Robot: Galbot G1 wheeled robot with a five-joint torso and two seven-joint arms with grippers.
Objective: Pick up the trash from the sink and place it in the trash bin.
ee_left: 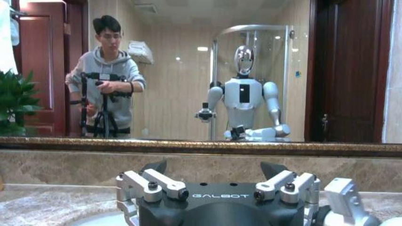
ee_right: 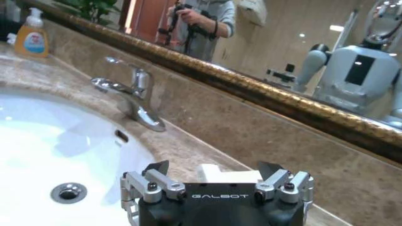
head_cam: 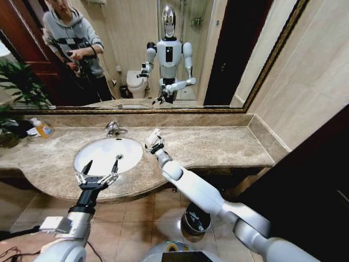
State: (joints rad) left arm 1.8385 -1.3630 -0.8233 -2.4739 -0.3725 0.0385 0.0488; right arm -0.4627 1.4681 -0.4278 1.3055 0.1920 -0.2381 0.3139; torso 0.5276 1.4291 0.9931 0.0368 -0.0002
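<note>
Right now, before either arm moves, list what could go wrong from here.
1. The white packet sits between the right gripper's open fingers, seemingly unclamped; closing could nudge it along the counter.
2. The trash bin stands on the floor below the counter, partly behind the right arm; a release from this height might miss.
</note>
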